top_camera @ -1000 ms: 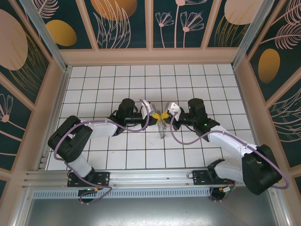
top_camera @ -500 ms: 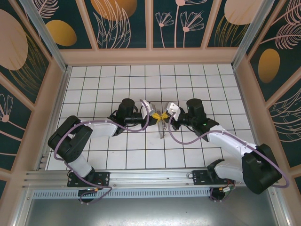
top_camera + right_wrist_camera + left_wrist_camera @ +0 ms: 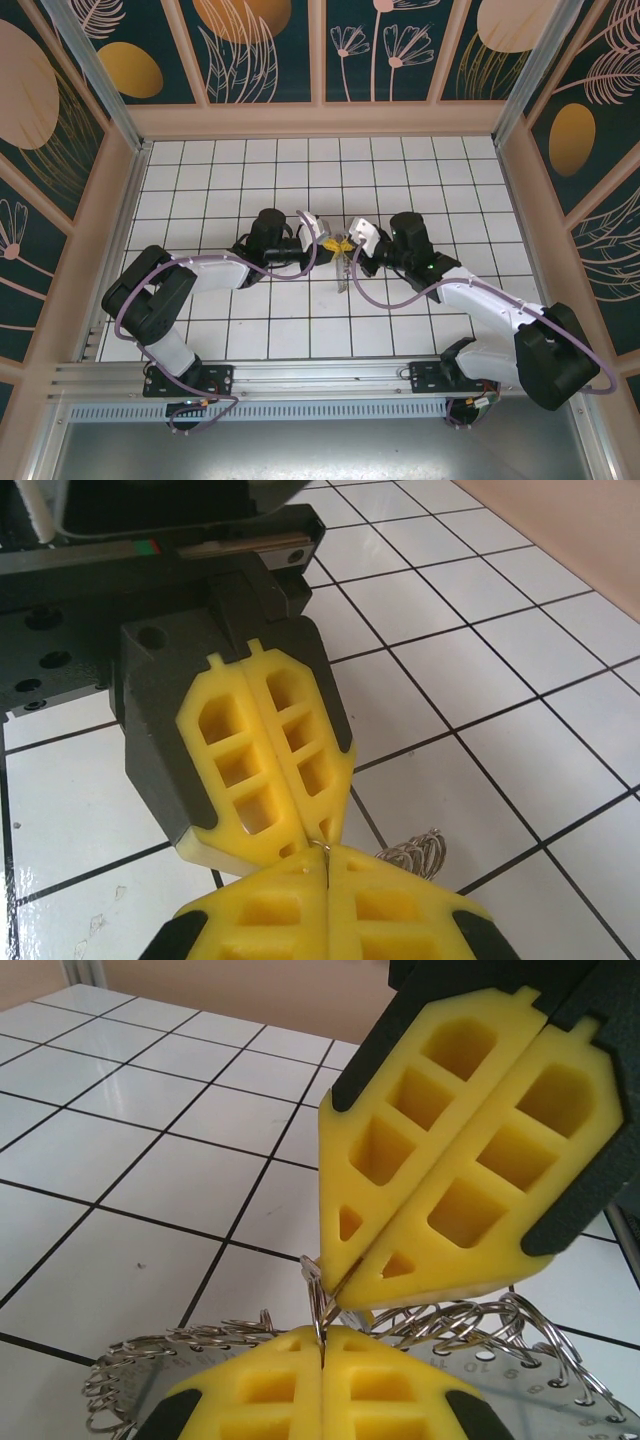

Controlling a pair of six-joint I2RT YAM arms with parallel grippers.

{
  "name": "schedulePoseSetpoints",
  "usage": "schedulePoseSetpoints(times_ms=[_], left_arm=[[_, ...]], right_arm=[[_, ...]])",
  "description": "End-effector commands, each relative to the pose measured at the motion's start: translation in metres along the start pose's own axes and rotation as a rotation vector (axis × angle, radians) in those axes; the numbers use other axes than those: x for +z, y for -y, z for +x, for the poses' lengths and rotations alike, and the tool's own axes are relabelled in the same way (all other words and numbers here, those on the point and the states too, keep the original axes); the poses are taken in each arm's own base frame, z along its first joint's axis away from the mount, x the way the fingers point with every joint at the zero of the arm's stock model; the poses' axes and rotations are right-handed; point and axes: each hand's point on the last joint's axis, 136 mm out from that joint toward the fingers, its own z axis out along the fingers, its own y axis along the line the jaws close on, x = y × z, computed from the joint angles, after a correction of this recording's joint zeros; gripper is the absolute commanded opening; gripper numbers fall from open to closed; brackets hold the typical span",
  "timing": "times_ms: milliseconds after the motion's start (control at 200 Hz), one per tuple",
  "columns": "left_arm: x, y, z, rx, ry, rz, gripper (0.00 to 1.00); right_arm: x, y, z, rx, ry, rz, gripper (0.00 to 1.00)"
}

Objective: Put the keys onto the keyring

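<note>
Top view: left gripper (image 3: 330, 242) and right gripper (image 3: 350, 245) met tip to tip over the middle of the white tiled tabletop (image 3: 200, 190). Both sets of jaws pressed fully together. Just below the meeting point, toward the near edge, a short silver streak: the keyring (image 3: 343, 272), apparently hanging with its long axis straight down from the tips (too small here to pick out single keys).

Left wrist view: own left gripper (image 3: 322, 1360) at the bottom edge, yellow pads closed with no gap, a thin wire loop of the keyring (image 3: 520, 1325) rising out of the seam. Right gripper (image 3: 350, 1270) reaching in from the upper right, likewise closed, tips pinched on the top of that same loop. Beneath both, the fringe of small silver rings and keys fanned out to either side.

Right wrist view: same pinch from the other side. Own right gripper (image 3: 326, 880) at the bottom, left gripper (image 3: 305, 825) above it, a sliver of wire caught where the two points meet. Part of the keyring's (image 3: 415, 852) silver bunch poking out just to the right, low against the tiles.

Judged from this: neither arm nearer, both already on the wire. Wire upright between the tips, bulk of the ring directly beneath. Calls for a sideways parting along the line joining the two grippers, not a lift or a drop. Slipping off so thin a wire looks like the main risk.
</note>
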Motion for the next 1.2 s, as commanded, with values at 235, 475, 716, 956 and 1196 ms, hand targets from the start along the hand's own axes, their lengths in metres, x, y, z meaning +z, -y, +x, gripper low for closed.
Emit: schedulePoseSetpoints(times_ms=[235,475,716,956,1196], left_arm=[[0.001,0.008,-0.011,0.063,0.028,0.046,0.00],[0.001,0.009,-0.013,0.067,0.036,0.041,0.00],[0.000,0.008,-0.013,0.057,0.048,0.039,0.00],[0.001,0.008,-0.016,0.062,0.057,0.042,0.00],[0.001,0.010,-0.016,0.067,0.054,0.050,0.00]], right_arm=[[-0.001,0.025,-0.008,0.098,0.005,0.101,0.00],[-0.003,0.028,0.000,0.219,-0.025,0.036,0.00],[-0.004,0.030,0.017,0.321,-0.087,-0.009,0.00],[-0.003,0.029,0.020,0.331,-0.099,-0.024,0.10],[-0.013,0.039,0.010,0.288,-0.061,0.030,0.21]])
